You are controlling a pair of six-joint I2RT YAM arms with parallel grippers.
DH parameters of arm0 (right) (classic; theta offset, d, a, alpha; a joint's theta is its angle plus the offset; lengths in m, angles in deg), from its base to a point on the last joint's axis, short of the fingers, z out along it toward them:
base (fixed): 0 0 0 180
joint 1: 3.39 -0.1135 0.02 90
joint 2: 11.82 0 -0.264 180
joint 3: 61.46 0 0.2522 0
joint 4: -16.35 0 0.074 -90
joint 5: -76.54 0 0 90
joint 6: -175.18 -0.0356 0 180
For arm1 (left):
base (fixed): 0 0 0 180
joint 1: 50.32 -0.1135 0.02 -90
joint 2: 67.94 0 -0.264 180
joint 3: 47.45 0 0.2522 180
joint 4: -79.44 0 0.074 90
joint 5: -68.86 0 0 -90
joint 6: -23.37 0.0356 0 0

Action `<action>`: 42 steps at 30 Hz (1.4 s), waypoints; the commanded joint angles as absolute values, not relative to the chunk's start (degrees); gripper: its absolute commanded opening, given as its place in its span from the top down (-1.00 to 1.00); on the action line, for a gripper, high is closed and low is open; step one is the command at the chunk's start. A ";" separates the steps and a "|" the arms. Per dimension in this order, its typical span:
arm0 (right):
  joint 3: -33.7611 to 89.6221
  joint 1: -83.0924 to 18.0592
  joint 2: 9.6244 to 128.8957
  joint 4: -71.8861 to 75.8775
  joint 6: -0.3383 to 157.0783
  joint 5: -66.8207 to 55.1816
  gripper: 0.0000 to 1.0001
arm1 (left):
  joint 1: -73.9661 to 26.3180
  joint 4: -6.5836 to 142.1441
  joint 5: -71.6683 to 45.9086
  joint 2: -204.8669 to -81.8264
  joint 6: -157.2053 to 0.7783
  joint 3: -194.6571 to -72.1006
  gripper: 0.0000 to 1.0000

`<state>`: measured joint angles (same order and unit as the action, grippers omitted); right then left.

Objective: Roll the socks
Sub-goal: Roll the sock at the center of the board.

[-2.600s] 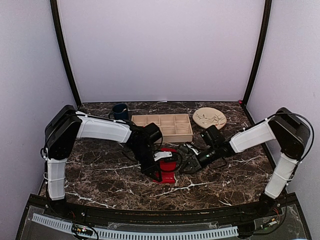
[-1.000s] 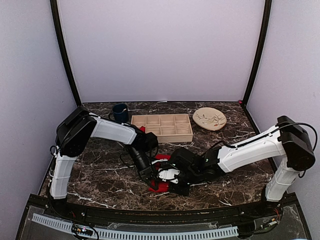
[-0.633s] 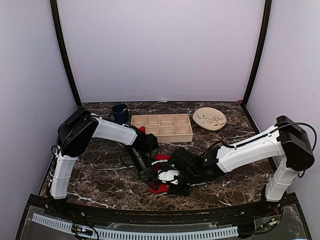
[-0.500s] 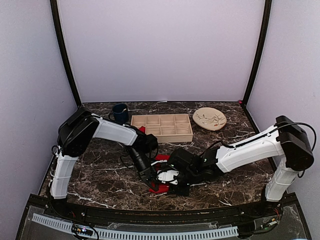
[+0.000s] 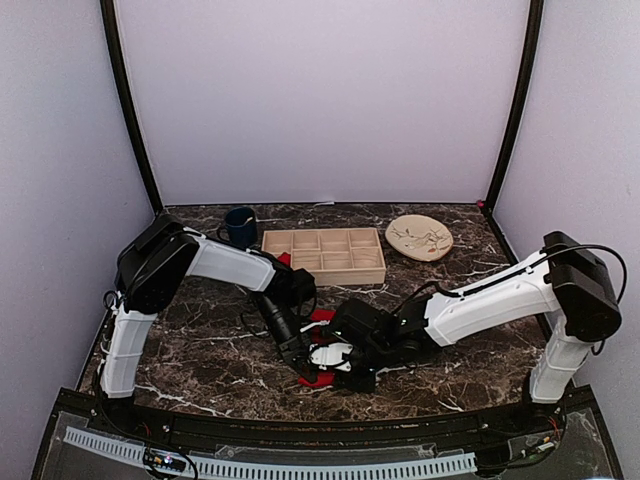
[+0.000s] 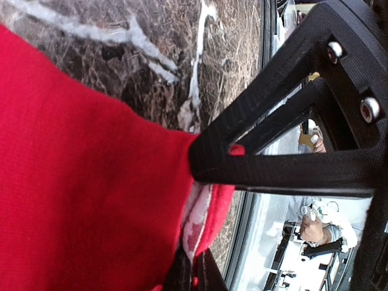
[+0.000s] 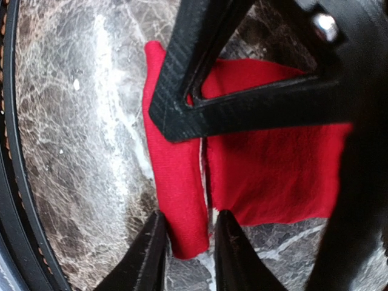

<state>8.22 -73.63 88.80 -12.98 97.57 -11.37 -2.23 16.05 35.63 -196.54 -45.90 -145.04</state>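
Observation:
The red socks (image 5: 322, 317) lie flat on the marble table in front of the tray, mostly hidden under both grippers in the top view. My left gripper (image 5: 302, 362) is shut on the socks' near edge; in the left wrist view its jaws (image 6: 193, 276) pinch red fabric with a white printed lining (image 6: 195, 230). My right gripper (image 5: 338, 360) comes in from the right. In the right wrist view its fingers (image 7: 150, 245) straddle a folded strip of red sock (image 7: 179, 182) and press on it (image 7: 189, 248).
A wooden compartment tray (image 5: 325, 281) stands behind the socks. A dark blue mug (image 5: 240, 222) is at the back left, a round tan plate (image 5: 420, 237) at the back right. The table's near edge (image 5: 300, 405) is just below the grippers.
Since 2.6 s ago the right gripper has moved left onto the socks' near end and the left gripper has moved nearer. In the last second both have barely shifted.

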 commanded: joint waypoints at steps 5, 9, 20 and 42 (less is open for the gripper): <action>10.30 -74.22 90.44 -12.26 99.15 -11.12 0.71 | -2.24 14.57 35.99 -197.31 -45.20 -144.73 1.00; 10.13 -74.22 90.67 -12.63 99.01 -10.02 0.92 | -2.33 14.66 35.56 -197.23 -45.73 -144.62 1.00; 8.83 -71.48 91.19 -13.41 95.73 -4.27 1.00 | -4.01 20.92 32.46 -192.19 -50.65 -140.47 0.54; 7.65 -65.25 92.19 -12.21 91.47 6.35 1.00 | -8.79 35.29 30.92 -183.12 -57.90 -132.62 0.37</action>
<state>8.76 -66.26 90.94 -12.39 93.39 4.41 -7.87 31.37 32.73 -187.27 -56.09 -134.38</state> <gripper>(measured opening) 0.025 0.312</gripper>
